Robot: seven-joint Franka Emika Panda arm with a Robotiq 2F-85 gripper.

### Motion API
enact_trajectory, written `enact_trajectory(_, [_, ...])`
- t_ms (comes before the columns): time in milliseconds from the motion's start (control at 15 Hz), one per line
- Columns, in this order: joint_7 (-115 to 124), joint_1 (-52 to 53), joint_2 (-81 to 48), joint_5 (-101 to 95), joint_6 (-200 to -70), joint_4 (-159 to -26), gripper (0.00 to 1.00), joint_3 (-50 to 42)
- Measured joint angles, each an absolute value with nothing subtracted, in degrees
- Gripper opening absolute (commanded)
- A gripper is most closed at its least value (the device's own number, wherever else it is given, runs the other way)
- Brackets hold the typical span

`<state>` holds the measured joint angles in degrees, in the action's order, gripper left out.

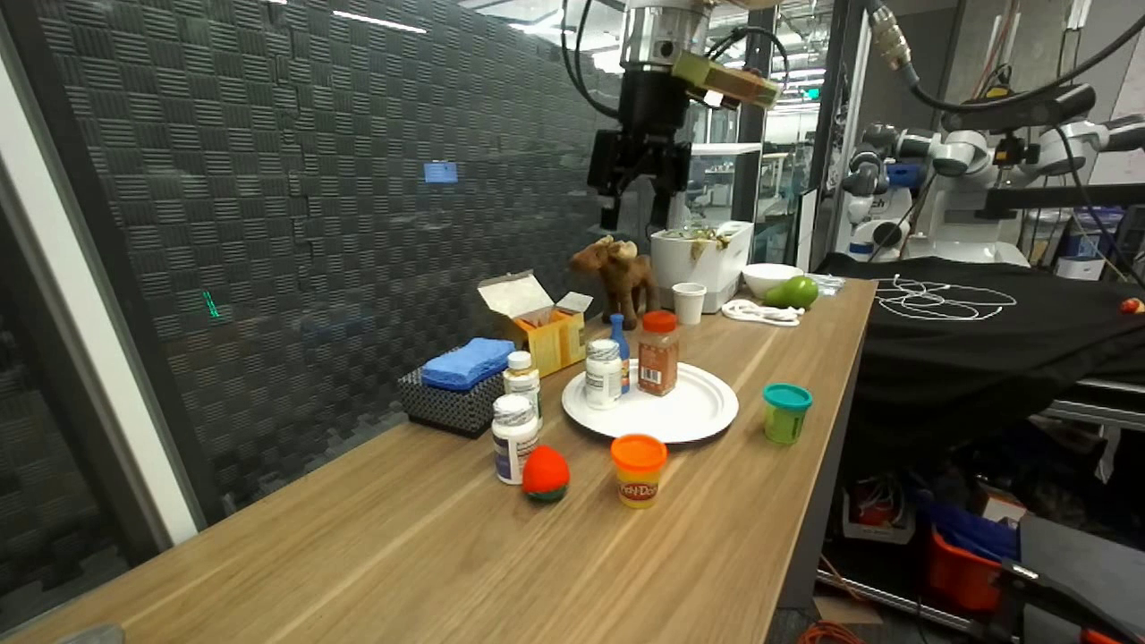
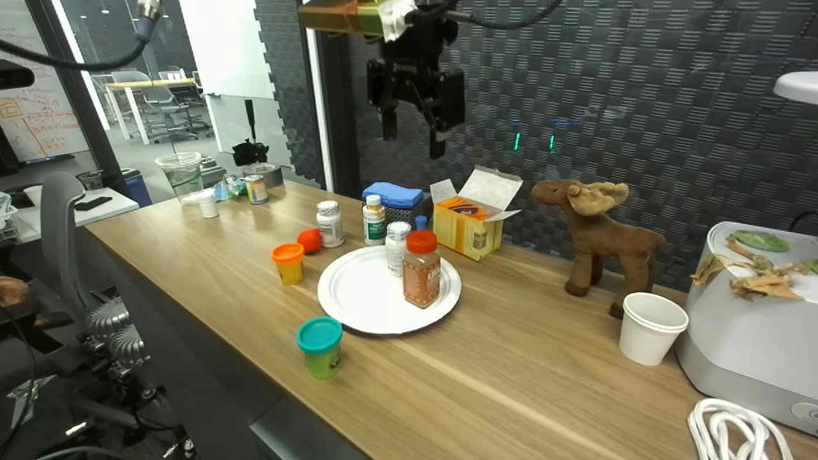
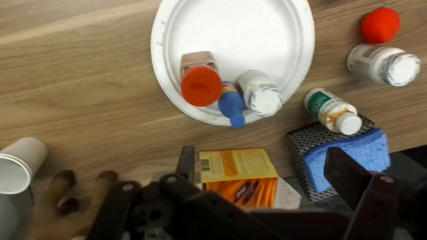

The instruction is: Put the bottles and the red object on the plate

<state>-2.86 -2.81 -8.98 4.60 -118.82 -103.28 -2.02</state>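
Observation:
The white plate holds a brownish bottle with a red cap, a small blue bottle and a white pill bottle, all upright near one rim. A white bottle with a dark label and a green-labelled bottle with a white cap stand on the table beside the plate. The red object sits next to the dark-labelled bottle; it also shows in the wrist view. My gripper is open and empty, high above the table; its spread fingers show in the wrist view.
An orange-lidded tub and a teal-lidded tub stand near the plate. An open yellow box, a blue cloth on a black mesh box, a toy moose and a paper cup stand along the wall side.

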Motion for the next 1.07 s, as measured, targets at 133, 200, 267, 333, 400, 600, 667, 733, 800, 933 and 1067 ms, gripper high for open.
enact_trajectory(133, [-2.3,-0.9,-9.0,4.4,-118.2,-101.4,1.00,-0.3])
enact_trajectory(200, [-1.8,0.1,-9.3,3.6,-118.2,-100.6,1.00,0.4])
enact_trajectory(267, [-1.5,1.1,-9.7,2.6,-118.2,-99.8,1.00,1.1])
enact_trajectory(333, [-1.3,2.0,-10.3,1.6,-118.2,-99.1,1.00,1.7])
enact_trajectory(400, [-1.2,2.8,-11.1,0.6,-118.1,-98.6,1.00,2.1])
enact_trajectory(600, [-1.3,3.9,-14.1,-0.4,-117.5,-98.0,1.00,2.6])
enact_trajectory(667, [-1.5,4.0,-15.3,-0.4,-117.4,-97.9,1.00,2.7])
enact_trajectory(733, [-1.7,4.1,-16.4,-0.4,-117.4,-97.7,1.00,2.9])
enact_trajectory(800, [-1.9,4.1,-17.4,-0.4,-117.5,-97.6,1.00,3.1])
enact_trajectory(933, [-2.2,4.1,-19.5,-0.4,-117.5,-96.9,1.00,3.3])
enact_trajectory(1067, [-2.5,4.1,-21.4,-0.3,-117.5,-96.0,1.00,3.5])
